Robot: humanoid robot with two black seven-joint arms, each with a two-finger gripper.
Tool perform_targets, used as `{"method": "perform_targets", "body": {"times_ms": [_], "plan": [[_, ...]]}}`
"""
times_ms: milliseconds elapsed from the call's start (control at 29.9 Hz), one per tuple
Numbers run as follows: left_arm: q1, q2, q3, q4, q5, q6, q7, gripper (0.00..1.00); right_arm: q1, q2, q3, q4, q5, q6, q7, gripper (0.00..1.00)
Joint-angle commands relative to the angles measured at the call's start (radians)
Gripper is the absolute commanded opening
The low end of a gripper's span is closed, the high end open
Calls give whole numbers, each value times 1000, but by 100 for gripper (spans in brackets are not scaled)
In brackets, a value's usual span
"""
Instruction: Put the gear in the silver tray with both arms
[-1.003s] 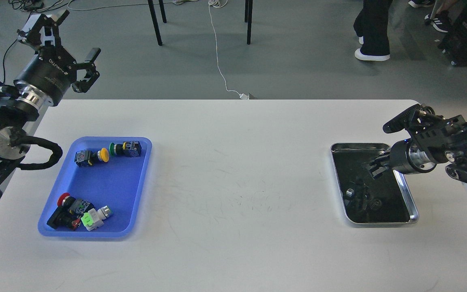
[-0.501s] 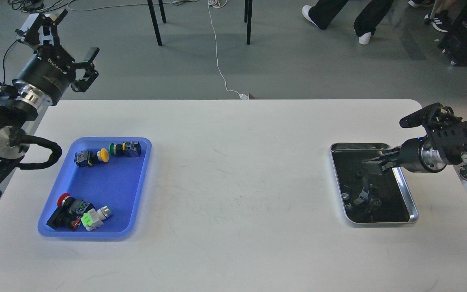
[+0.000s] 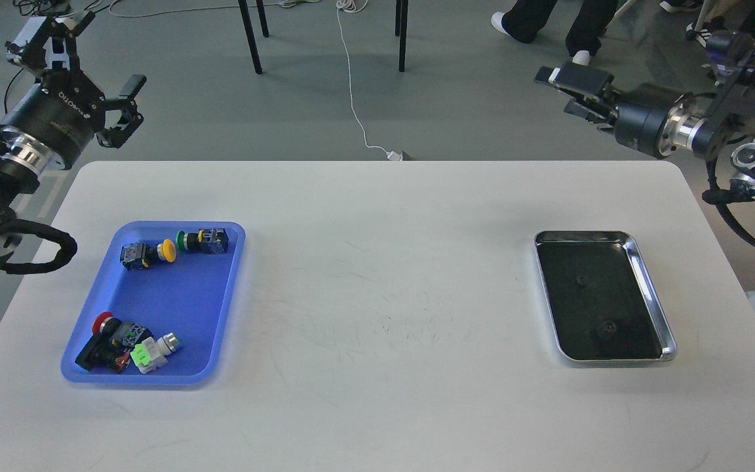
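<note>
The silver tray (image 3: 653,296) lies at the right of the white table. Two small dark round spots (image 3: 580,280) show on its dark bottom; I cannot tell whether they are gears or reflections. No gear shows clearly anywhere else. My left gripper (image 3: 107,50) is open and empty, raised beyond the table's far left corner, above and behind the blue tray. My right gripper (image 3: 564,92) is open and empty, raised beyond the table's far right edge, well above and behind the silver tray.
A blue plastic tray (image 3: 181,295) at the left holds several push-button switches: yellow and green ones (image 3: 168,249) at its far end, red and light-green ones (image 3: 122,344) at its near end. Chair legs, a white cable and a person's feet are on the floor behind.
My right gripper has lifted off from just over the silver tray and swung up and back past the table's far edge. My left gripper has drifted slightly left and up. The person behind has walked left.
</note>
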Motion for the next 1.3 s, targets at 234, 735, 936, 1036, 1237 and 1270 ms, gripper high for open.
{"method": "perform_targets", "body": {"times_ms": [234, 735, 936, 1036, 1237, 1270], "plan": [[-19, -21, -65, 88, -56, -124, 37, 98, -139, 116, 274, -68, 554, -51, -2, 99], [-13, -109, -137, 211, -286, -67, 74, 98, -165, 454, 716, -387, 817, -7, -57, 99], [-59, -251, -128, 400, -280, -76, 74, 98, -170, 536, 815, -489, 824, 72, -57, 99], [-48, -269, -129, 400, -280, -78, 72, 98, -211, 563, 818, -490, 827, 86, -57, 99], [-38, -281, -126, 400, -278, -64, 66, 98, -246, 563, 812, -484, 829, 121, -42, 99], [-39, -289, -123, 398, -278, -64, 65, 98, -254, 563, 815, -481, 829, 130, -36, 99]]}}
